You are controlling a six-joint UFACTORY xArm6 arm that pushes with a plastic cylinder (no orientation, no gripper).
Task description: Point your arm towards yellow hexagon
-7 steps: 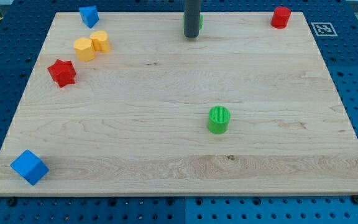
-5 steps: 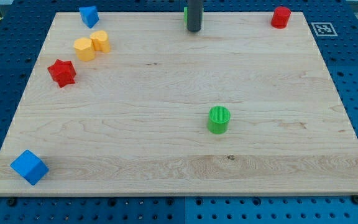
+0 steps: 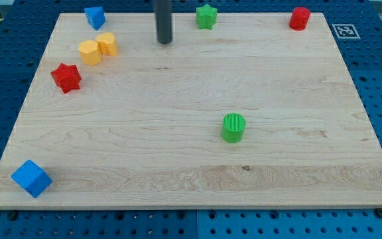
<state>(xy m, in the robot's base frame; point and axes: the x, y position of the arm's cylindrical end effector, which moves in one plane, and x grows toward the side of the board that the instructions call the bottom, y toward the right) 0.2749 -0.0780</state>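
Two yellow blocks sit side by side and touching near the view's top left. The left, more orange one (image 3: 90, 52) looks like the yellow hexagon. The right, paler one (image 3: 107, 44) has a rounder outline that I cannot make out surely. My tip (image 3: 164, 42) rests on the wooden board (image 3: 191, 153), to the right of the yellow pair with a clear gap, at about their height. The dark rod rises from it out of the view's top.
A blue block (image 3: 95, 16) sits above the yellow pair and a red star (image 3: 65, 77) below-left of it. A green star (image 3: 206, 16) and a red cylinder (image 3: 300, 18) sit along the top edge. A green cylinder (image 3: 233, 127) is right of centre, a blue cube (image 3: 30, 178) at bottom left.
My tip has slid left, from in front of the green star towards the yellow pair. The green star now shows in full. It has moved slightly up; no other block has moved.
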